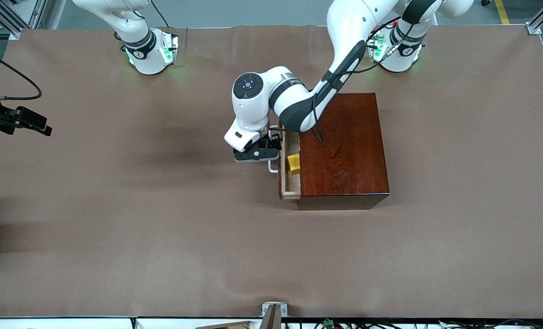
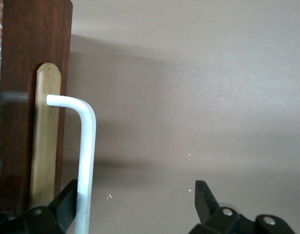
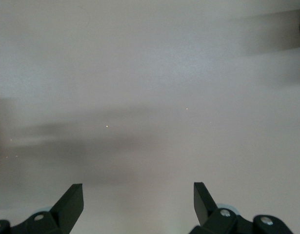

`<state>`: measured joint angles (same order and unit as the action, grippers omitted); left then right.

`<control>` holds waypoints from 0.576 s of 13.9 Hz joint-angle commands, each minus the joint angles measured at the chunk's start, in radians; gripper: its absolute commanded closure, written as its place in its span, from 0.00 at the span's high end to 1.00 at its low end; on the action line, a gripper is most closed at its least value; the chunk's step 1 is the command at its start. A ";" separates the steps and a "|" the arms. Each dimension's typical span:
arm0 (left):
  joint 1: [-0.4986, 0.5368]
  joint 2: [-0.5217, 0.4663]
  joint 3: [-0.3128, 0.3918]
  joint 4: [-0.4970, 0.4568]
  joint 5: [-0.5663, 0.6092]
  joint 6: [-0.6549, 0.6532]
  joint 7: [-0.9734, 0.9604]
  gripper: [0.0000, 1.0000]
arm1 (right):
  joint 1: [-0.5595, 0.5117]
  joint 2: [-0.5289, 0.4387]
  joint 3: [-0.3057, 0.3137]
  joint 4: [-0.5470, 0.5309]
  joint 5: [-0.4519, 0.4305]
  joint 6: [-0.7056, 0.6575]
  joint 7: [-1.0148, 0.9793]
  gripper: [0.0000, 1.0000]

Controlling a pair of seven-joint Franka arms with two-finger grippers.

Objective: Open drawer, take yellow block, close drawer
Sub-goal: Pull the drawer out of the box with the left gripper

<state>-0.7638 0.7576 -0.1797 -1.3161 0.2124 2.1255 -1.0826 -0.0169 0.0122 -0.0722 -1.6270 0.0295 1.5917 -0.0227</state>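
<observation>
Sliding drawer (image 1: 290, 183) partly out; left gripper (image 2: 135, 207) fingers apart, handle (image 2: 84, 161) against one finger. Block (image 1: 293, 163) inside drawer: light, rigid, grip flat sides. Right gripper (image 3: 138, 204) waits, fingers apart.

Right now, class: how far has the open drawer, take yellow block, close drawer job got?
Done in part: the drawer is pulled slightly out of the wooden box, exposing the yellow block. In hand: the left gripper, open, is at the white handle. Left: lifting the block, closing the drawer. The right gripper waits open at the table's edge.
</observation>
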 commanded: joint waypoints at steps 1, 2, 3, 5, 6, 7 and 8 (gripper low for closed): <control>-0.028 0.025 -0.004 0.029 -0.031 0.059 -0.020 1.00 | -0.006 0.018 0.006 0.025 0.012 -0.010 0.001 1.00; -0.029 0.025 -0.004 0.029 -0.033 0.073 -0.020 1.00 | -0.006 0.018 0.008 0.025 0.012 -0.009 0.001 1.00; -0.029 0.025 -0.004 0.029 -0.045 0.085 -0.023 1.00 | -0.006 0.018 0.008 0.024 0.012 -0.010 0.001 1.00; -0.034 0.031 -0.004 0.029 -0.056 0.115 -0.042 1.00 | -0.006 0.020 0.008 0.025 0.013 -0.009 0.001 1.00; -0.035 0.032 -0.004 0.029 -0.056 0.122 -0.043 1.00 | -0.006 0.018 0.008 0.025 0.013 -0.009 0.001 1.00; -0.035 0.034 -0.004 0.029 -0.056 0.126 -0.046 1.00 | -0.006 0.020 0.008 0.024 0.013 -0.009 0.001 1.00; -0.037 0.038 -0.006 0.032 -0.057 0.142 -0.049 1.00 | -0.006 0.020 0.008 0.024 0.013 -0.009 0.001 1.00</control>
<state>-0.7776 0.7676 -0.1795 -1.3162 0.1885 2.2155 -1.1017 -0.0169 0.0195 -0.0709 -1.6270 0.0295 1.5918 -0.0227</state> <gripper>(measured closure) 0.000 0.000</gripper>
